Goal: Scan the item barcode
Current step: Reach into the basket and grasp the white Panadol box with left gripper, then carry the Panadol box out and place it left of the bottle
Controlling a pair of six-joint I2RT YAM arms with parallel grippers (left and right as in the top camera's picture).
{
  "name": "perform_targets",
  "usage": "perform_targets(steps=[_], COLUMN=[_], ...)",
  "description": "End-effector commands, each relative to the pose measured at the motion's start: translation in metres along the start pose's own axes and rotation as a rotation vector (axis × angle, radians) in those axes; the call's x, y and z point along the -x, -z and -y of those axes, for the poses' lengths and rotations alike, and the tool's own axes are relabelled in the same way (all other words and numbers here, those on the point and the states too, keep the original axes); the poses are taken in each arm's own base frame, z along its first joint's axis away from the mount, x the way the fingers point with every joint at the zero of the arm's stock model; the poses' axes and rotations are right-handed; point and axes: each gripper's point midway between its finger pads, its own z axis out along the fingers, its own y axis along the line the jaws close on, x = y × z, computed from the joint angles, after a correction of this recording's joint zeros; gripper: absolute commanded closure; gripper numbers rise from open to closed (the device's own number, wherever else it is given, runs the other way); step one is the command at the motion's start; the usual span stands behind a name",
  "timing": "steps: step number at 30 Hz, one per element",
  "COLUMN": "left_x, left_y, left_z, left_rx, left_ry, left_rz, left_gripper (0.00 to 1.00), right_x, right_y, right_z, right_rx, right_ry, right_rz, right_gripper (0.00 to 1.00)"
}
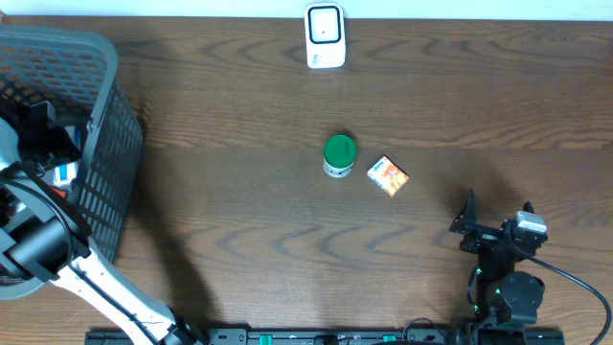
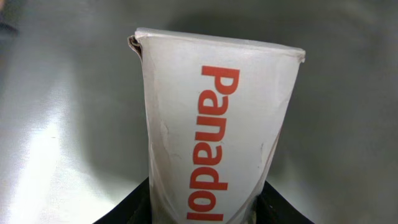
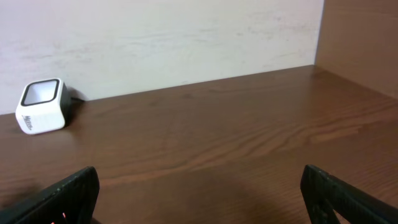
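Left wrist view: Panadol box (image 2: 217,124) clasped at one end by the left gripper (image 2: 208,205), down inside the basket (image 1: 105,144); right gripper (image 3: 199,186) spread wide, empty. Hazards we list: so short a hold may let the box pivot or slip on lifting, snag the basket wall, or meet the scanner (image 1: 325,36) barcode-side away.

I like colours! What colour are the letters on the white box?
Orange-red, on the Panadol box, clearest in the left wrist view.
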Motion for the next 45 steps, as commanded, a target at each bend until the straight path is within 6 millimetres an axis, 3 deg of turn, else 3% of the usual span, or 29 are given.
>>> perform_targets(steps=[1, 2, 4, 5, 6, 8, 11, 14, 15, 16, 17, 19, 21, 22, 27, 32, 34, 41, 42, 45], left_x=[0.034, 0.04, 0.05, 0.051, 0.049, 0.04, 0.009, -0.029, -0.054, -0.067, -0.085, -0.1, -0.11, -0.117, -0.141, -0.16, -0.162, -0.152, -0.15, -0.151], left_y=[0.079, 0.1, 0.172, 0.19, 0.228, 0.284, 0.362, 0.403, 0.411, 0.412, 0.409, 0.396, 0.373, 0.35, 0.251, 0.167, 0.146, 0.063, 0.043, 0.017], left_z=[0.041, 0.05, 0.082, 0.09, 0.108, 0.138, 0.201, 0.264, 0.299, 0.317, 0.341, 0.363, 0.378, 0.384, 0.383, 0.383, 0.383, 0.394, 0.397, 0.405], left_rx=[-0.147, -0.178, -0.269, -0.289, -0.331, -0.406, -0.572, -0.701, -0.759, -0.789, -0.812, -0.789, -0.71, -0.636, -0.321, -0.24, -0.227, -0.18, -0.16, -0.122], left_ry=[0.055, 0.049, 0.025, 0.013, -0.015, -0.059, -0.207, -0.363, -0.437, -0.473, -0.531, -0.595, -0.626, -0.646, -0.714, -0.728, -0.688, -0.225, -0.007, 0.316], left_rz=[0.214, 0.265, 0.423, 0.461, 0.538, 0.645, 0.779, 0.811, 0.776, 0.745, 0.696, 0.635, 0.56, 0.495, 0.22, -0.012, -0.059, -0.151, -0.171, -0.188], left_gripper=[0.59, 0.59, 0.59, 0.59, 0.59, 0.59, 0.59, 0.59, 0.59, 0.59, 0.6, 0.6, 0.6, 0.59, 0.6, 0.6, 0.59, 0.6, 0.59, 0.59], right_x=[-0.001, -0.001, -0.001, -0.001, -0.001, -0.001, -0.001, -0.001, -0.001, -0.001, -0.001, -0.001, -0.001, -0.001, -0.001, -0.001, -0.001, -0.001, -0.001, -0.001], right_y=[0.0, 0.0, 0.0, 0.0, 0.0, 0.0, 0.0, 0.0, 0.0, 0.0, 0.0, 0.0, 0.0, 0.0, 0.0, 0.0, 0.0, 0.0, 0.0, 0.0], right_z=[0.0, 0.0, 0.0, 0.0, 0.0, 0.0, 0.0, 0.0, 0.0, 0.0, 0.0, 0.0, 0.0, 0.0, 0.0, 0.0, 0.0, 0.0, 0.0, 0.0], right_rx=[0.001, 0.001, 0.001, 0.001, 0.001, 0.001, 0.001, 0.001, 0.001, 0.001, 0.001, 0.001, 0.001, 0.001, 0.001, 0.001, 0.001, 0.001, 0.001, 0.001], right_ry=[0.007, 0.007, 0.007, 0.007, 0.007, 0.007, 0.007, 0.007, 0.007, 0.007, 0.007, 0.007, 0.007, 0.007, 0.007, 0.007, 0.007, 0.007, 0.007, 0.007], right_rz=[-0.001, -0.001, -0.001, -0.001, -0.001, -0.001, -0.001, -0.001, -0.001, -0.001, -0.001, -0.001, -0.001, -0.001, -0.001, -0.001, -0.001, -0.001, -0.001, -0.001], right_gripper=[0.01, 0.01, 0.01, 0.01, 0.01, 0.01, 0.01, 0.01, 0.01, 0.01, 0.01, 0.01, 0.01, 0.01, 0.01, 0.01, 0.01, 0.01, 0.01, 0.01])
